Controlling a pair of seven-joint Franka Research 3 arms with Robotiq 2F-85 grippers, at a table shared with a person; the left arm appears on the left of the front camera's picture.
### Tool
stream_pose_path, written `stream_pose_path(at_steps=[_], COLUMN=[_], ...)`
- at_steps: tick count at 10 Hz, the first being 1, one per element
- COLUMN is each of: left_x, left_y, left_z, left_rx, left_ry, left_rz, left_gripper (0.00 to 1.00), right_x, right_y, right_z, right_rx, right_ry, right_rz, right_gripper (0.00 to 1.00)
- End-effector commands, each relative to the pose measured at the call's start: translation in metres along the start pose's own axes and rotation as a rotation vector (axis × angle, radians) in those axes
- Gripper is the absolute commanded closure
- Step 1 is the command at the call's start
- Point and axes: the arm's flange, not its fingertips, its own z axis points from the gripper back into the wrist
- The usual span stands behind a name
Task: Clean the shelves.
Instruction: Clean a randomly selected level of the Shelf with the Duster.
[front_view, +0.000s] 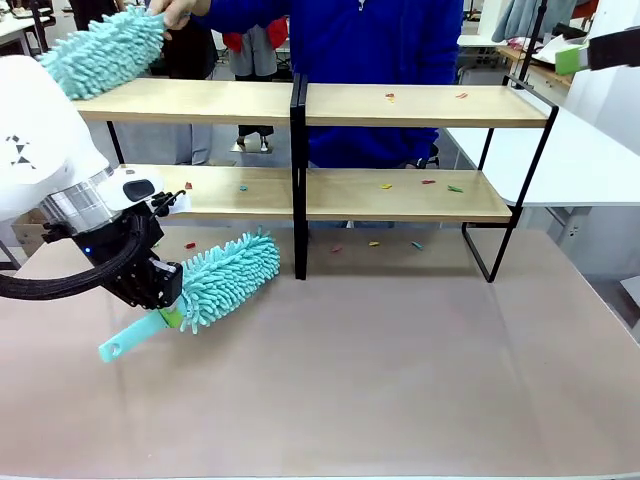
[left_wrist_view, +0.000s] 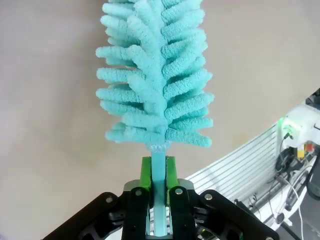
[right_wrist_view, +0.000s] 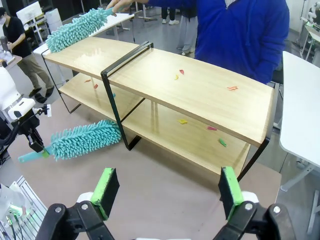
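Far across the tabletop (front_view: 400, 380), two-tier shelves (front_view: 400, 105). Near left, just in front, teal duster (front_view: 225, 278) clamped by its handle in the left gripper (front_view: 165, 300). Upper left, second duster (front_view: 105, 52) in a person's hand (front_view: 180, 12). Right gripper (right_wrist_view: 169, 189) gaping, holding nothing. Coloured scraps (front_view: 455, 188) scattered on both tiers.

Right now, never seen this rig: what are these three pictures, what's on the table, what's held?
This is a two-armed robot sharing a table with a person. The wide picture looks across the tabletop from between the arms; the other two come from a camera on each wrist, looking along that arm's tool. The shelves, wood boards on a black frame, carry small coloured scraps. The left tool is shut on the handle of a teal duster. The right tool is open, empty. The person's hand holds a second duster at the top board's left end.
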Motion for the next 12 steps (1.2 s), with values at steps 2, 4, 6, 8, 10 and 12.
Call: stream_pose_path(at_steps=[2, 4, 6, 8, 10, 12], left_x=[0.004, 0.010, 0.021, 0.033, 0.045, 0.053], left_y=[-0.016, -0.040, -0.048, -0.048, -0.043, -0.037], left_z=[-0.005, -0.023, -0.035, -0.048, -0.057, -0.068], left_rx=[0.008, 0.025, 0.079, 0.154, 0.180, 0.196], left_ry=[-0.094, -0.149, -0.199, -0.280, -0.287, -0.259], left_rz=[0.042, 0.063, 0.115, 0.192, 0.209, 0.210], left_gripper=[0.88, 0.88, 0.88, 0.88, 0.88, 0.88], right_x=[0.000, 0.000, 0.000, 0.000, 0.000, 0.000], right_y=[0.000, 0.000, 0.000, 0.000, 0.000, 0.000], right_z=[-0.001, -0.001, -0.001, -0.001, -0.001, -0.001], right_rx=[0.000, 0.000, 0.000, 0.000, 0.000, 0.000], right_ry=[0.000, 0.000, 0.000, 0.000, 0.000, 0.000], right_rz=[-0.002, -0.002, -0.002, -0.002, -0.002, -0.002], right_gripper=[0.00, 0.00, 0.00, 0.00, 0.00, 0.00])
